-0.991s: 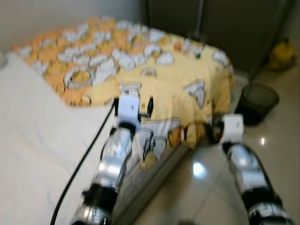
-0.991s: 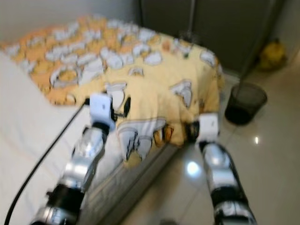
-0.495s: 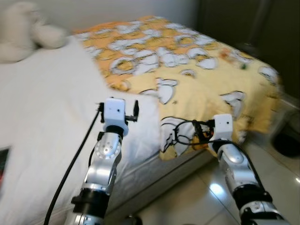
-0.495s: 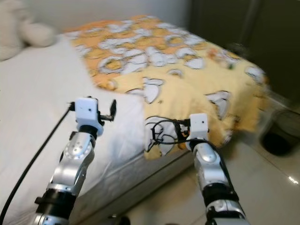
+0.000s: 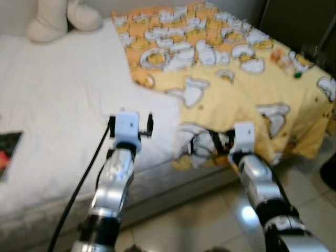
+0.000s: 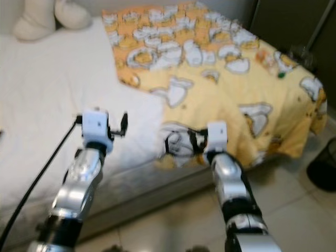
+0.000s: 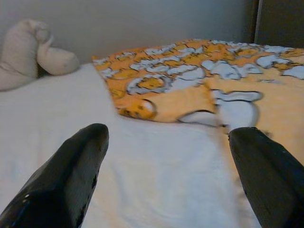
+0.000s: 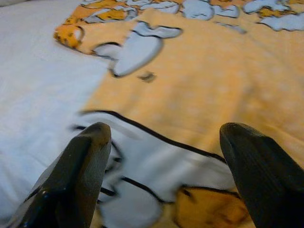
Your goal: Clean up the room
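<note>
Yellow patterned blanket (image 5: 236, 73) covers the right half of the bed (image 5: 52, 105), its near edge draped over the bed's side toward the tiled floor (image 6: 294, 210). You see bare white sheet on the rest of the bed, with a cream plush toy (image 5: 58, 18) at the head end, well apart from the blanket's near corner. A dark flat item (image 5: 9, 152), too blurred to identify, lies on the sheet at the picture's left margin.

Your left pincer (image 7: 166, 156) hovers over the white sheet just beside the blanket's edge, fingers spread wide, holding nothing. A black cable (image 5: 84, 178) runs along the left arm.

Your right pincer (image 8: 161, 156) is over the blanket's hanging near corner, fingers likewise spread, nothing between them; whether they touch the fabric cannot be told.

A dark bin (image 6: 323, 170) stands on the floor beyond the bed's foot.
</note>
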You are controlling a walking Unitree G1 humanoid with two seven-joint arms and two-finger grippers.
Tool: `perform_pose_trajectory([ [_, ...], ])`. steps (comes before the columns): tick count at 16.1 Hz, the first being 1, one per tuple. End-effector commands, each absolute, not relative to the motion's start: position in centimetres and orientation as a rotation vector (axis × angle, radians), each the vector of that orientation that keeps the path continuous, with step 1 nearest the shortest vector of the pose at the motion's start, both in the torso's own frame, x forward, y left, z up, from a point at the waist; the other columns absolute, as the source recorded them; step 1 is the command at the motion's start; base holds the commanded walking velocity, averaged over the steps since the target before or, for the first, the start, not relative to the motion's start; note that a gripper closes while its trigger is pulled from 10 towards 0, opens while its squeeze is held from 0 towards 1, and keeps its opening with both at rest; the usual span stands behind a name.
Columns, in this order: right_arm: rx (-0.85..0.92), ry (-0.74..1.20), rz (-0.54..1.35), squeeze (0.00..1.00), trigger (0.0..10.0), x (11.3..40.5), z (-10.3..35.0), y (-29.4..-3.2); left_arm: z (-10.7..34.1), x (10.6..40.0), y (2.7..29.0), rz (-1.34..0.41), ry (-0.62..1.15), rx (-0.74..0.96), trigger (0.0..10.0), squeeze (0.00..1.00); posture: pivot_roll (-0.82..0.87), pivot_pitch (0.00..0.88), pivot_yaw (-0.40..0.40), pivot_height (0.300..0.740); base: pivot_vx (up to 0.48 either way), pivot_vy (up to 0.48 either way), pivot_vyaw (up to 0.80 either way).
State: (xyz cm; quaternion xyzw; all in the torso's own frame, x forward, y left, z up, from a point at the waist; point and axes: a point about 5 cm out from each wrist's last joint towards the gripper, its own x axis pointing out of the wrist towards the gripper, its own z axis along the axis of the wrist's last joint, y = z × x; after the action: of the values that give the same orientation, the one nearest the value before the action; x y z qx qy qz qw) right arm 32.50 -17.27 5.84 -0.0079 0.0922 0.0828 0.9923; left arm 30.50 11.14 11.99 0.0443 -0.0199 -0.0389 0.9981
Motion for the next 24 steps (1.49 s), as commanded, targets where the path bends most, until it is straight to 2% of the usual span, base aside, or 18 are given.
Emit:
perform_pose_trajectory([
  [1, -0.027, 0.193, 0.171, 0.00, 10.0, 32.2, 5.5, -17.6, 12.2, 30.5, 11.0, -0.071, -0.037, 0.077, 10.0, 0.00, -0.06, 0.000, 0.049, 0.740, 0.000, -0.428, 0.73],
  [4, -0.031, 0.179, 0.187, 0.00, 10.0, 32.3, 5.6, -17.1, 12.2, 30.5, 11.3, -0.058, -0.034, 0.069, 10.0, 0.00, -0.05, 0.000, 0.040, 0.740, 0.096, -0.408, 0.59],
  [7, -0.033, 0.183, 0.189, 0.00, 10.0, 32.5, 5.6, -17.0, 12.5, 30.7, 11.5, -0.038, -0.045, 0.073, 10.0, 0.00, -0.05, 0.000, 0.035, 0.740, 0.129, 0.000, 0.19],
  [13, -0.061, 0.151, 0.249, 0.00, 10.0, 32.2, 5.6, -15.6, 12.9, 30.6, 12.0, 0.006, -0.066, 0.001, 10.0, 0.00, -0.05, 0.000, 0.032, 0.740, 0.444, 0.000, 0.48],
  [18, -0.047, 0.155, 0.231, 0.00, 10.0, 32.2, 5.6, -15.9, 12.8, 30.6, 11.9, -0.001, -0.061, 0.009, 10.0, 0.00, -0.05, 0.000, 0.027, 0.740, 0.464, 0.000, 0.51],
  [21, -0.041, 0.158, 0.239, 0.00, 10.0, 32.2, 5.6, -15.8, 12.8, 30.5, 12.6, 0.052, -0.061, 0.008, 10.0, 0.00, -0.05, 0.000, 0.025, 0.740, 0.465, 0.000, 0.00],
  [24, -0.037, 0.164, 0.256, 0.00, 10.0, 32.2, 5.6, -15.5, 12.9, 30.5, 12.9, 0.074, -0.066, 0.022, 10.0, 0.00, -0.05, 0.000, 0.024, 0.740, 0.304, 0.373, 0.00],
])
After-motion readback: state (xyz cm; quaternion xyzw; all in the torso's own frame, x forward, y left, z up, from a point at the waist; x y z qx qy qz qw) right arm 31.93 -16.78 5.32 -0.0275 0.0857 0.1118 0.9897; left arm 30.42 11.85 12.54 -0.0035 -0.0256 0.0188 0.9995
